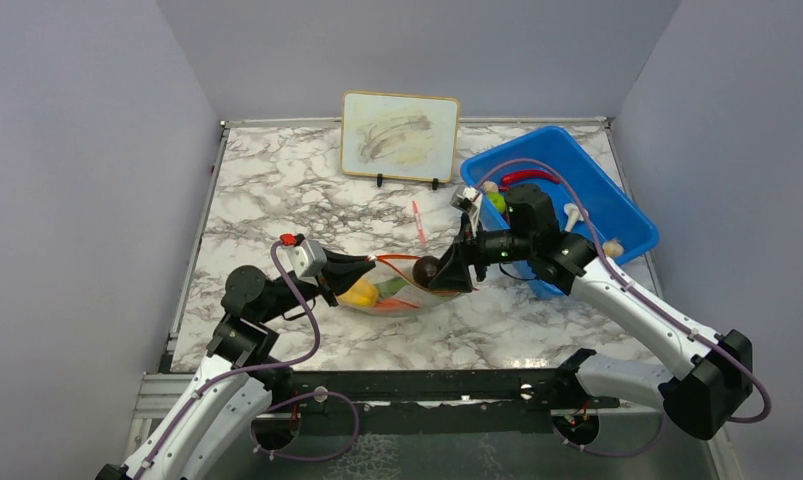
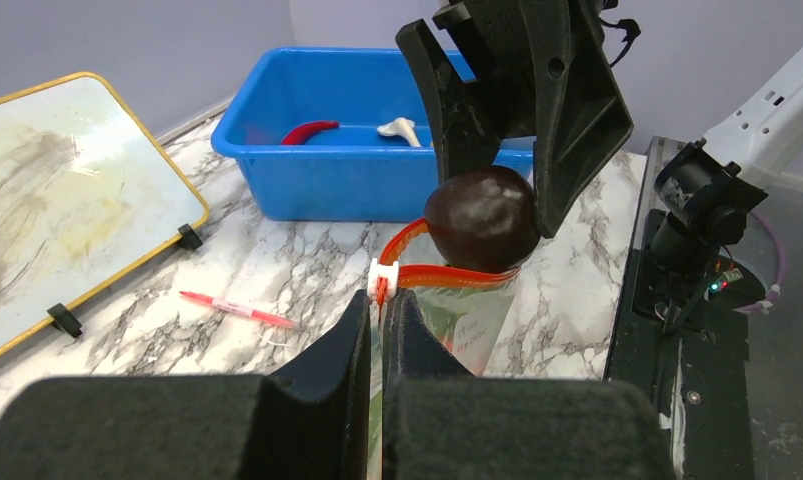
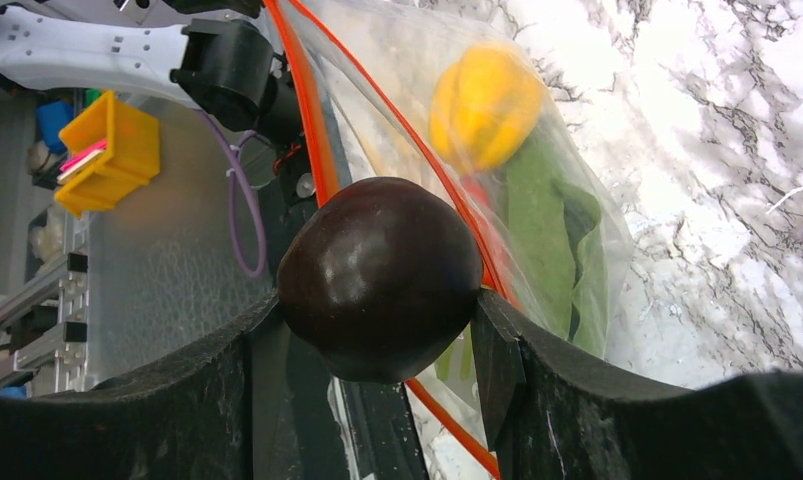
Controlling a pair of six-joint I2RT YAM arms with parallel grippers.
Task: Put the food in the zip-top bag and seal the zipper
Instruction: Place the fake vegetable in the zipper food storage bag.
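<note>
The clear zip-top bag [image 1: 397,297] hangs open near the table's front, its red-orange zipper [image 2: 447,273] forming a loop. My left gripper [image 2: 385,305] is shut on the bag's mouth edge by the white slider. My right gripper [image 3: 377,330] is shut on the dark round piece [image 3: 379,278] and holds it at the bag's mouth, as the top view shows [image 1: 426,268]. A yellow pepper [image 3: 485,106] and a green leafy pod [image 3: 557,230] lie inside the bag. A red chili [image 2: 309,131] and a white mushroom [image 2: 399,127] lie in the blue bin [image 1: 577,185].
A small whiteboard [image 1: 400,136] stands at the back of the table. A red-and-white pen [image 1: 417,222] lies on the marble between the board and the bag. The blue bin sits at the right rear.
</note>
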